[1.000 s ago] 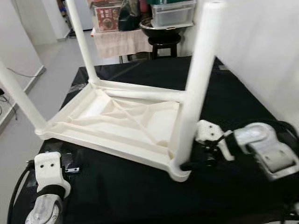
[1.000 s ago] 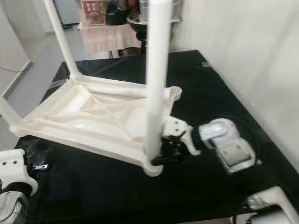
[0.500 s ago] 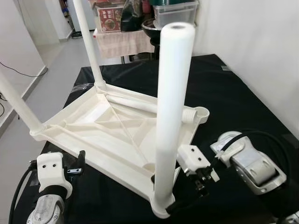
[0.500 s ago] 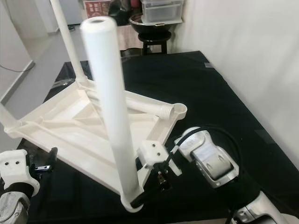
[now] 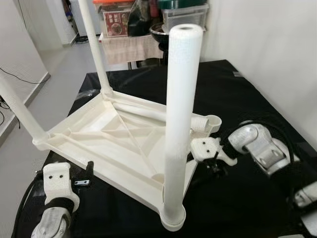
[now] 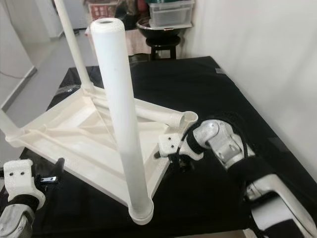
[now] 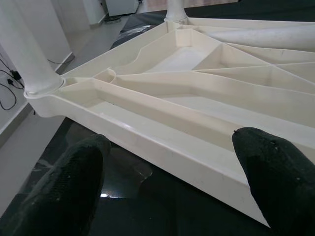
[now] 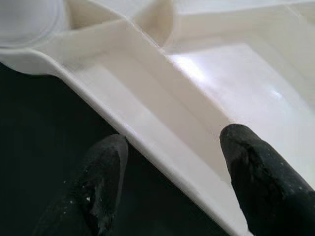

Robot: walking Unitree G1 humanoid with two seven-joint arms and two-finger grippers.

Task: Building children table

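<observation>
Black tabletop [image 5: 233,99] with the white kids' table [image 5: 119,139] lying upside down on it, three legs standing up, nearest leg [image 5: 179,124] right in front of my camera. A loose leg [image 6: 153,112] lies across its underside. My right gripper [image 8: 167,182] is spread wide, straddling the frame's edge. Left gripper [image 7: 172,177] is also wide apart, just short of the near rim.

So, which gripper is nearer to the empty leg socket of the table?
The right. The right gripper is just beside the empty leg socket, at that edge; the left gripper is at the near edge of the upturned table top.
</observation>
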